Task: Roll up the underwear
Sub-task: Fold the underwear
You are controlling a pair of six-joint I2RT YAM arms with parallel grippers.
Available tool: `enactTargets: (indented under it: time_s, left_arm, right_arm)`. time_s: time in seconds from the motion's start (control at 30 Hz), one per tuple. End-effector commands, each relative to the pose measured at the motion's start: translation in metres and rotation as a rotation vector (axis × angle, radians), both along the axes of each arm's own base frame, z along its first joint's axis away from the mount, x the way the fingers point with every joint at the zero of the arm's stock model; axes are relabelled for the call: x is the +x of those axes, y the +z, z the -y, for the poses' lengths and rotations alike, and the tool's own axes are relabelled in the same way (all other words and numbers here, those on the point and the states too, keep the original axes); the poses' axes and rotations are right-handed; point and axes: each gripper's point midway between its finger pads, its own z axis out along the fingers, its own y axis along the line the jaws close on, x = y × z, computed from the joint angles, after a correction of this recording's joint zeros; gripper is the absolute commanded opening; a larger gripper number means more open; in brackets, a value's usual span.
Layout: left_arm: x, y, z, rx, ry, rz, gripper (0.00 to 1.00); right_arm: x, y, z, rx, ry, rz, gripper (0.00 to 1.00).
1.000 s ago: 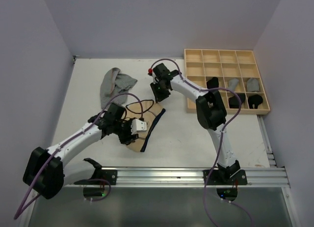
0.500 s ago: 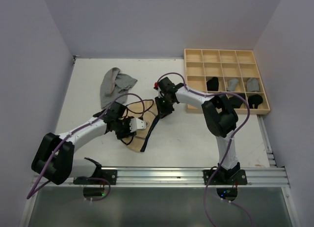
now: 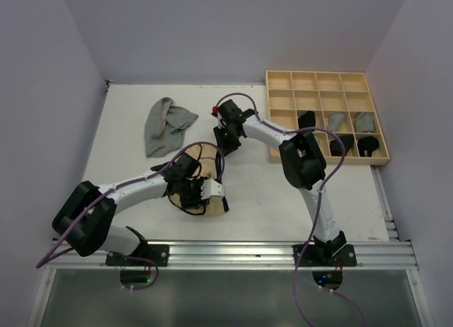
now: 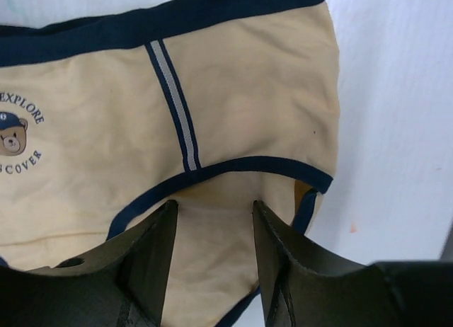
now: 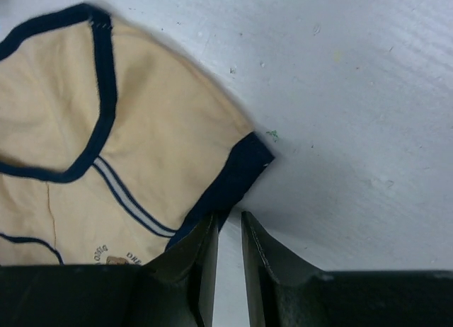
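The tan-beige underwear [image 3: 200, 157] with dark trim lies flat on the white table, its bear print showing in the left wrist view [image 4: 241, 93]. My left gripper [image 3: 207, 193] is at its near end, open, and its two fingers [image 4: 152, 249] stand over the near leg opening, with the cloth lying loose between them [image 4: 214, 207]. My right gripper [image 3: 225, 136] is at the far end. It is open by a narrow gap [image 5: 228, 221] with bare table showing through. One finger [image 5: 202, 249] overlaps the waistband corner [image 5: 244, 164]. A light grey underwear [image 3: 167, 124] lies crumpled at the far left.
The pale wooden grid tray [image 3: 282, 83] stands at the far right. It holds rolled black garments [image 3: 306, 119] and grey garments [image 3: 337, 119] in its near cells. The metal rail [image 3: 283, 253] runs along the near edge. Walls close in on both sides.
My left gripper came down onto the tan underwear, which now lies more bunched beneath it. My right gripper dipped toward the near side, then returned to the far corner.
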Motion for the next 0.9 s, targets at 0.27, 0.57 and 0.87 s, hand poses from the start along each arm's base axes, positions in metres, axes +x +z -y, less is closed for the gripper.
enactTargets:
  time_s: [0.27,0.57,0.87]
  left_arm:
    - [0.017,0.090,0.033,-0.216,0.097,0.040,0.54]
    - [0.122,0.137,-0.014,-0.454,0.418,0.038,0.53]
    - [0.096,0.090,-0.057,-0.639,0.578,-0.415,0.51]
  right_arm:
    - [-0.008,0.070,0.049,-0.073,0.014,0.148,0.29]
    - [-0.071,0.108,0.003,0.386,-0.005,0.018,0.23]
    - [-0.069,0.101,-0.041,0.716,-0.130,-0.128,0.21]
